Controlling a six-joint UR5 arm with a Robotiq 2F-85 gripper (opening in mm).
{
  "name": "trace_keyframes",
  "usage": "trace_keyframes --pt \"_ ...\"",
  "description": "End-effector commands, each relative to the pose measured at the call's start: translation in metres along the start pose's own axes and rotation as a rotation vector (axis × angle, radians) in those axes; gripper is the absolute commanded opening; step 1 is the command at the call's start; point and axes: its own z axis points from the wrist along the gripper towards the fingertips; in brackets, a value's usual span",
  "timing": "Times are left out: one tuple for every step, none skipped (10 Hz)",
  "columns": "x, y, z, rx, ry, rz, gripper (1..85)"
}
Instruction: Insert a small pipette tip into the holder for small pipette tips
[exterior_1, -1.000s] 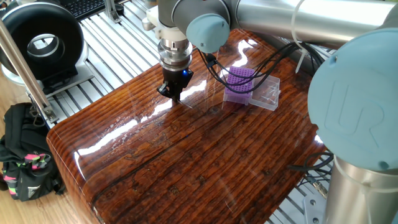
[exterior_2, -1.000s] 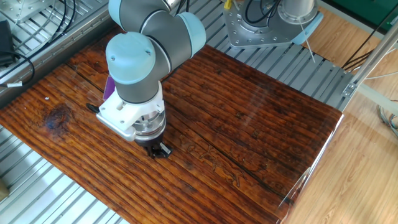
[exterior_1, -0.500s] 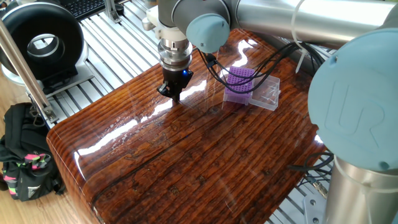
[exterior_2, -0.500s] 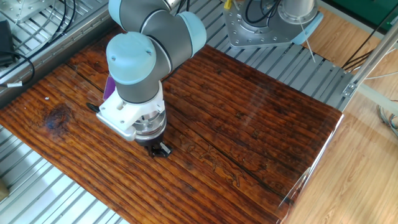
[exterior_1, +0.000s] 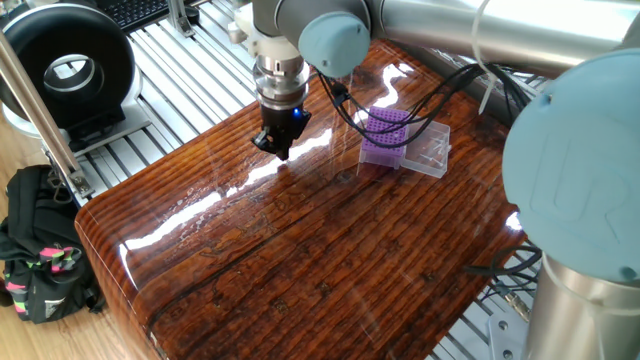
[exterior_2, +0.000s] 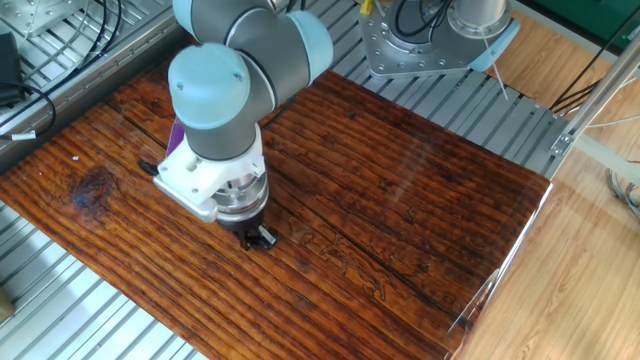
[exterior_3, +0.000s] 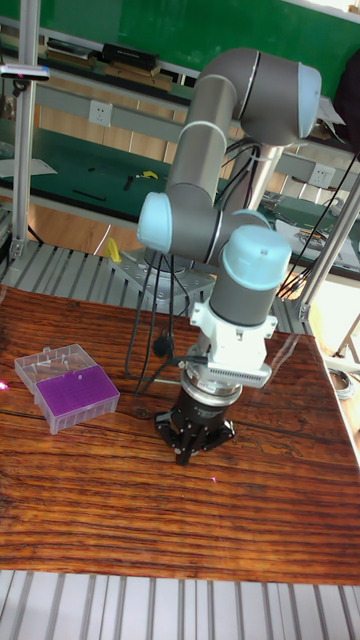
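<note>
The holder for small pipette tips (exterior_1: 384, 135) is a purple block with a grid of holes, joined to a clear plastic box part (exterior_1: 430, 150), and it sits on the wooden table. The tall fixed view shows the holder (exterior_3: 77, 393) at the left. In the other fixed view only a purple sliver of the holder (exterior_2: 174, 140) shows behind the arm. My gripper (exterior_1: 279, 152) (exterior_2: 258, 240) (exterior_3: 189, 455) points straight down just above the table, a short way left of the holder, with its fingers together. The small pipette tip is too small to make out.
The glossy wooden table (exterior_1: 300, 260) rests on an aluminium rail frame. Black cables (exterior_1: 420, 95) hang from the arm over the holder. A black ring-shaped device (exterior_1: 65, 70) stands off the table's left side, and a black bag (exterior_1: 40, 250) lies on the floor.
The gripper and wrist have risen slightly above the table. The holder has not moved.
</note>
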Motion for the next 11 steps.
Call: trace_keyframes --pt "0.001 0.007 -0.040 -0.044 -0.010 -0.009 1.0" --pt "0.001 0.004 -0.057 -0.045 -0.027 -0.033 1.0" --pt "-0.002 -0.003 -0.073 -0.038 -0.065 -0.070 1.0" --pt "-0.009 -0.013 -0.088 -0.027 -0.135 -0.119 1.0" --pt "-0.012 -0.019 -0.103 -0.024 -0.197 -0.159 1.0" --pt "-0.014 -0.023 -0.115 -0.015 -0.244 -0.188 1.0" --pt "-0.017 -0.028 -0.124 -0.004 -0.287 -0.218 1.0" --pt "-0.019 -0.040 -0.129 0.021 -0.320 -0.251 1.0" --pt "-0.016 -0.046 -0.128 0.001 -0.321 -0.259 1.0" --pt "-0.014 -0.046 -0.124 -0.019 -0.301 -0.250 1.0" --pt "-0.014 -0.040 -0.120 -0.034 -0.286 -0.232 1.0"
